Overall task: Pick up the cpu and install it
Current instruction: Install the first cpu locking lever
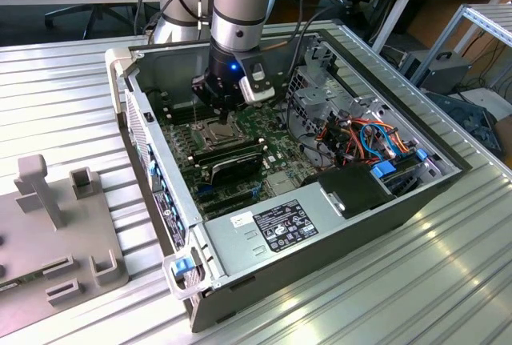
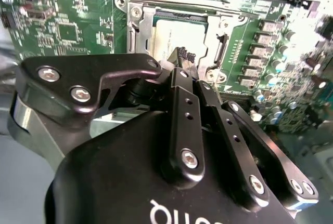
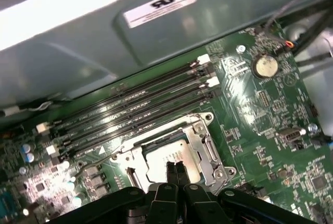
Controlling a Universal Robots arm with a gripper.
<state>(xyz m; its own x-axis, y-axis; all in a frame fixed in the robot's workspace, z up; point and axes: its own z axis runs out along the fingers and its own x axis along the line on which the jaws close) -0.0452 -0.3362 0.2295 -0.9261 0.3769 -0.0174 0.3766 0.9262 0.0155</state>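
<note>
The cpu (image 2: pixel 177 34) lay flat in its socket on the green motherboard (image 3: pixel 260 109), its pale metal top showing inside the socket frame (image 3: pixel 208 148), which sat around its edges; whether that frame was latched down I could not tell. The gripper (image 2: pixel 186 56) hung directly over the chip, so the relation that mattered was plainly vertical: the cpu was straight beneath the fingertips (image 3: pixel 170 168), near the middle of its top face, with no offset to either side that the wrist views revealed; whether the tips touched the metal or stood just clear of it could not be made out. The chip looked close to square, so it offered no real long axis; its edges ran parallel to the frame and to the long black memory sticks (image 3: pixel 135 110), which lay just beside the socket, on its near side in the exterior view.

The two slim fingers were drawn together, tip against tip, with nothing visible between them; the chip was not in their grasp.

In the exterior view the arm (image 1: pixel 244 1) stood nearly upright above the computer case (image 1: pixel 336 237), its wrist pointing down into the far part of the case toward the exterior view's left.
</note>
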